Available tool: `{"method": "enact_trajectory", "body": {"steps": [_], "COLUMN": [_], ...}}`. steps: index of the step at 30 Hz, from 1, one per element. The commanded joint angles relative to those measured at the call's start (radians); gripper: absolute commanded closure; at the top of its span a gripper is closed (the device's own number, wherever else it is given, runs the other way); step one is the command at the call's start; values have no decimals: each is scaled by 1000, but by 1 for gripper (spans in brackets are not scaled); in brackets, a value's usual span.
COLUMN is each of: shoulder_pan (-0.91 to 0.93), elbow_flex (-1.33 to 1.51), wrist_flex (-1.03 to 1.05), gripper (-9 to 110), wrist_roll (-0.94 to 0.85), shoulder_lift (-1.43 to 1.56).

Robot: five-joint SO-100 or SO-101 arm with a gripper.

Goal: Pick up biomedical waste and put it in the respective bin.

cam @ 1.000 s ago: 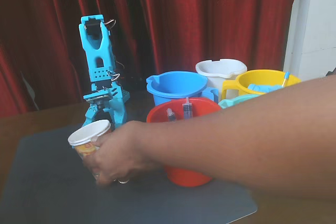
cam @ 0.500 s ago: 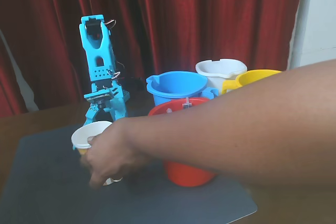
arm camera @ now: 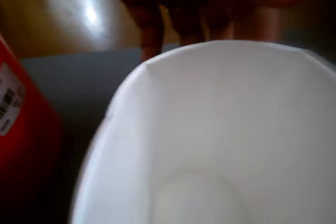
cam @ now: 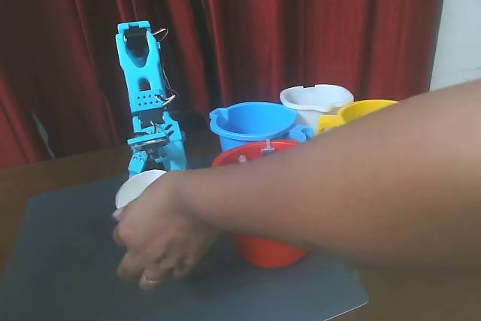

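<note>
The paper cup (cam: pixel 140 184) stands on the grey mat, just in front of my gripper (cam: pixel 155 158). Only its white rim and inside show. A person's hand (cam: pixel 161 234) covers its outside and holds it. In the wrist view the cup's white inside (arm camera: pixel 220 129) fills most of the picture, very close below the camera, with the person's fingers (arm camera: pixel 210 3) behind it. The turquoise-blue bucket with a spout (cam: pixel 252 122) stands behind the red bucket, right of the arm. My gripper points mostly forward at the cup's far edge. Its jaws are not clear.
The person's forearm (cam: pixel 361 186) crosses the scene from the right. A red bucket (cam: pixel 263 249) stands under it and shows at the left of the wrist view (arm camera: pixel 21 129). White (cam: pixel 316 99) and yellow (cam: pixel 364 109) buckets stand behind. The grey mat (cam: pixel 68 261) lies on a wooden table.
</note>
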Motion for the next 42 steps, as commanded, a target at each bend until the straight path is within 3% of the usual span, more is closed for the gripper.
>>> {"method": "enact_trajectory", "body": {"steps": [1, 9, 19, 26, 29, 33, 42], "shoulder_pan": [15, 66, 66, 55, 54, 48, -78], "elbow_flex": [-57, -100, -287, -511, -816, -1134, -1450], "wrist_flex": [-3, -3, 17, 612, 1109, 1433, 1715], "gripper": [103, 102, 102, 102, 102, 102, 102], "wrist_roll": [-63, 51, 58, 107, 265, 276, 281], "shoulder_lift": [-11, -3, 31, 411, 583, 545, 443]}}
